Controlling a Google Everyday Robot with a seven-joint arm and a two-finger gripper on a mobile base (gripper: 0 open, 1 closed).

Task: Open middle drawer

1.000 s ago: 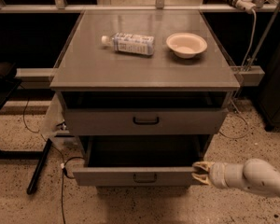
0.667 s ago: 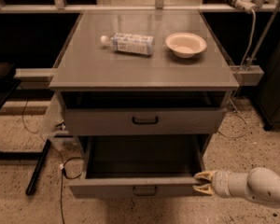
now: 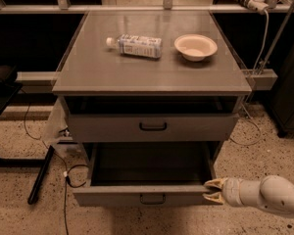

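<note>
Gripper point(image 3: 209, 190), lower right of view: two short tapered fingers point(image 3: 214, 183), pale yellow-cream, tips apart, dark gap between. Behind fingers: short off-white cylindrical wrist collar point(image 3: 233, 192). Arm point(image 3: 277, 199): smooth rounded off-white casing, bulbous segment wider than wrist collar, few small dark specks on surface, cut off by right frame edge.

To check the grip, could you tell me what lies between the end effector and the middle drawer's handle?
Nothing: in the camera view, the end effector is at the middle drawer's right front corner; only bare front panel reaches the handle.
</note>
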